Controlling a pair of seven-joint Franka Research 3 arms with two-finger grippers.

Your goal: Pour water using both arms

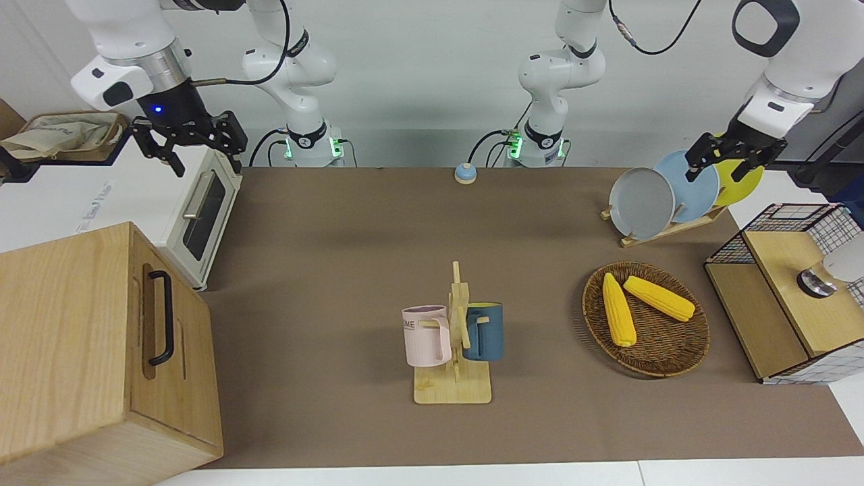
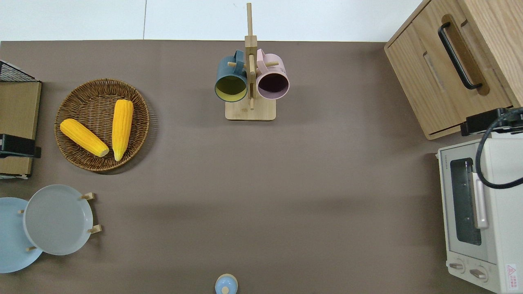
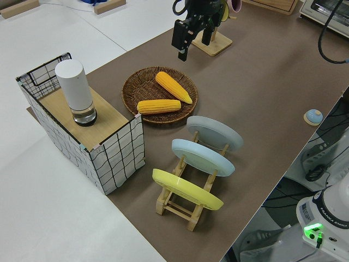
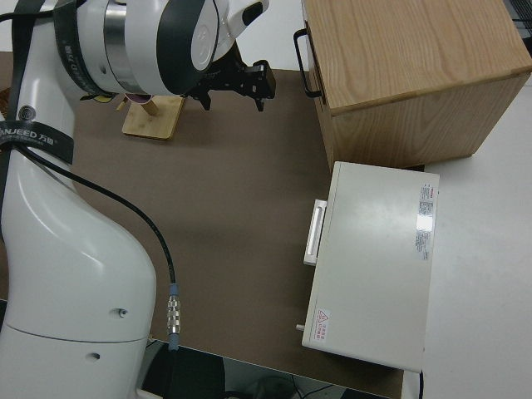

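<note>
Both arms are held up off the table with nothing in them. My right gripper [image 1: 202, 152] [image 4: 233, 93] is open near the toaster oven and the wooden cabinet. My left gripper [image 1: 719, 163] [image 3: 193, 43] is open near the corn tray and the plate rack. A pink mug [image 1: 426, 335] [image 2: 273, 81] and a dark blue mug [image 1: 484, 331] [image 2: 231, 83] hang on a wooden rack [image 1: 453, 390] mid-table, away from the robots. A white cylinder with a clear base [image 3: 76, 87] [image 1: 820, 278] stands on the basket's lid. No water can be seen.
A wicker tray [image 1: 665, 358] holds two corn cobs. Three plates stand in a wooden rack [image 3: 188, 204] near the left arm. A toaster oven [image 2: 476, 216] and a wooden cabinet [image 2: 433, 85] fill the right arm's end. A small blue bell [image 1: 465, 173] sits near the arm bases.
</note>
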